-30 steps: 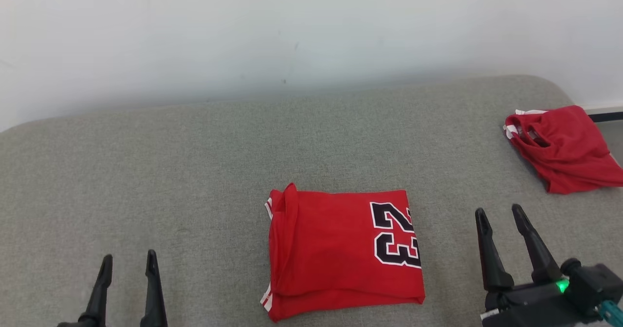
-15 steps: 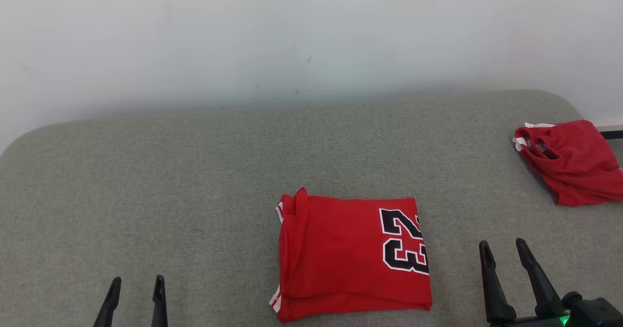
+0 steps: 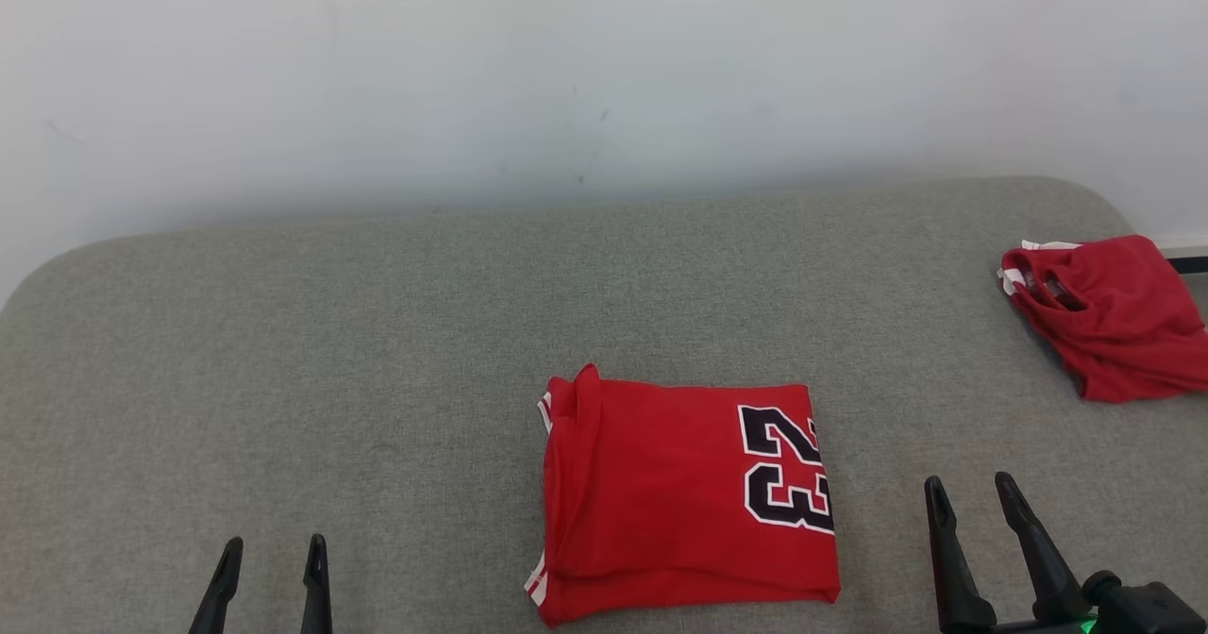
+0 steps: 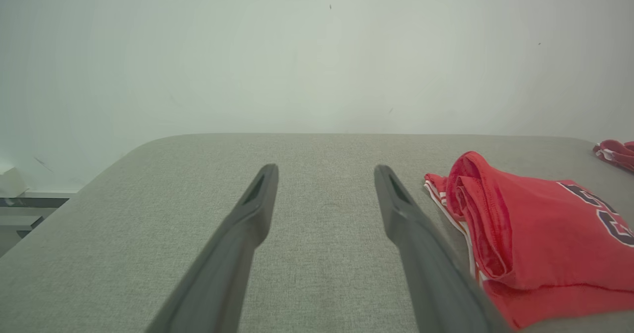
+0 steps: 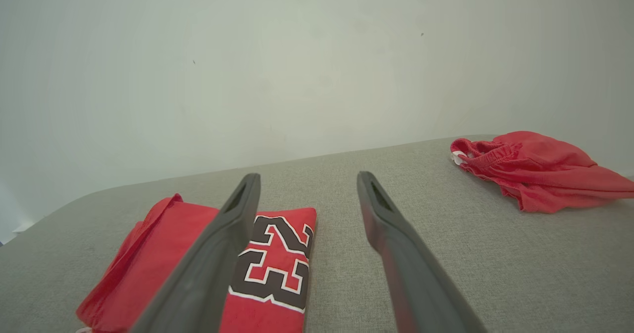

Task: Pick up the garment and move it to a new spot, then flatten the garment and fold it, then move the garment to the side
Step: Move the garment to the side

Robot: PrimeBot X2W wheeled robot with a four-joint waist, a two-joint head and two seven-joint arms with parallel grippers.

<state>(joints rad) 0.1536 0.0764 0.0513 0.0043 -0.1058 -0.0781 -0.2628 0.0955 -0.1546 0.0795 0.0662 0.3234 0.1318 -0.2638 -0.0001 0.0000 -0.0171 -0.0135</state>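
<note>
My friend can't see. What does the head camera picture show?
A folded red jersey with a black 23 lies on a grey cushion. A crumpled red garment sits at the far right. The left gripper and right gripper show open at the bottom.

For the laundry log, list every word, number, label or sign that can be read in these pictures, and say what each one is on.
"23": black digits outlined in white, on the folded red jersey, lying sideways in the head view.
Crumpled red garment with white trim, at the right: no text can be read on it.
Grey fabric surface and white wall: no writing, labels or signs.
</note>
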